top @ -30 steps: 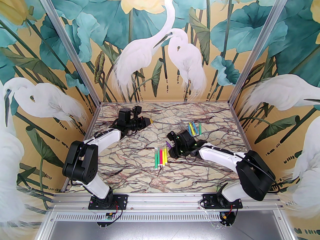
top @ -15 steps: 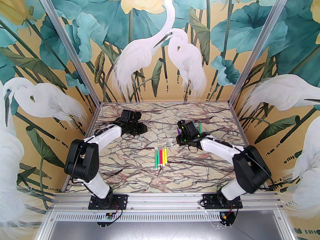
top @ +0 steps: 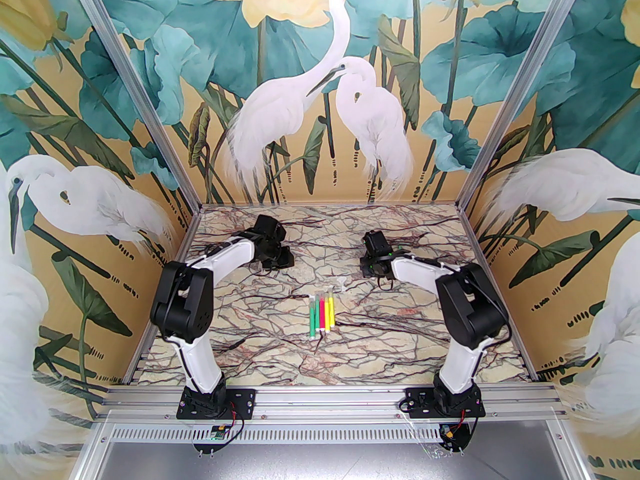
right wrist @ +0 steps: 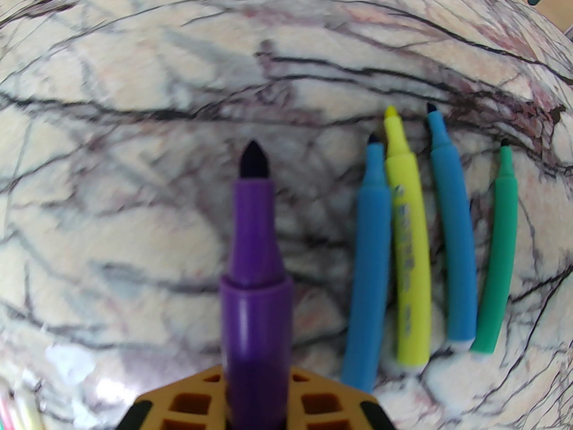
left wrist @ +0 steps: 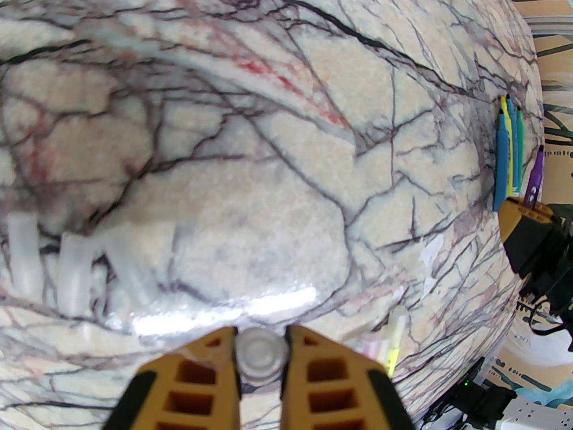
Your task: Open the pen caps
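Beside pens (right wrist: 409, 249), right end effector (right wrist: 256, 390) grips purple pen (right wrist: 254, 258).

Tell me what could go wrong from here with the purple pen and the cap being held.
1. The purple pen in the right gripper has a bare tip; lowered nose-first, it might ink the marble table.
2. It may knock the four uncapped pens lying close beside.
3. The clear cap pinched in the left gripper is round and could roll when released.
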`<state>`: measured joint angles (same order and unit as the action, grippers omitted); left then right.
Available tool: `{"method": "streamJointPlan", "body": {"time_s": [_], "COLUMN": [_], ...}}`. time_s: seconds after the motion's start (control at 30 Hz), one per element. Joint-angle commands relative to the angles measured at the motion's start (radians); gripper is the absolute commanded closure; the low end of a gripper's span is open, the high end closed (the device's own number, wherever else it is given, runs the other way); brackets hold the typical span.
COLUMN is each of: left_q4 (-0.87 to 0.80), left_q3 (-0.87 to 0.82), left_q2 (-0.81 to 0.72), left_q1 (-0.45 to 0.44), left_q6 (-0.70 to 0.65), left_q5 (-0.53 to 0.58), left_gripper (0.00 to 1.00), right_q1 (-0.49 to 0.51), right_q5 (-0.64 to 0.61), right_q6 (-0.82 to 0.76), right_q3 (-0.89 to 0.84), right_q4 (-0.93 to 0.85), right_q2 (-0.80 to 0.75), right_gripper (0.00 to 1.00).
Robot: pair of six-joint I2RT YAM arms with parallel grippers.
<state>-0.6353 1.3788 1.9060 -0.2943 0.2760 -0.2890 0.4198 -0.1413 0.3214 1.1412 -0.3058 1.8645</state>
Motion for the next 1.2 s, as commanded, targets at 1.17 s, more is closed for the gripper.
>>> {"method": "streamJointPlan", "body": {"time_s": [1.17], "left_q4": [-0.107], "left_q3": [0.08], "left_q2": [0.148], "left_q1": [-0.013], "left_q6": [0.029], "left_q5": [0.155], "left_gripper": [0.7], "right_q1": [-0.035], "right_q5": [-0.043], "right_q6": [-0.022], "right_q3": [0.08], "right_q4": [-0.023], "right_q2": [0.104], "right_gripper": [0.8]}}
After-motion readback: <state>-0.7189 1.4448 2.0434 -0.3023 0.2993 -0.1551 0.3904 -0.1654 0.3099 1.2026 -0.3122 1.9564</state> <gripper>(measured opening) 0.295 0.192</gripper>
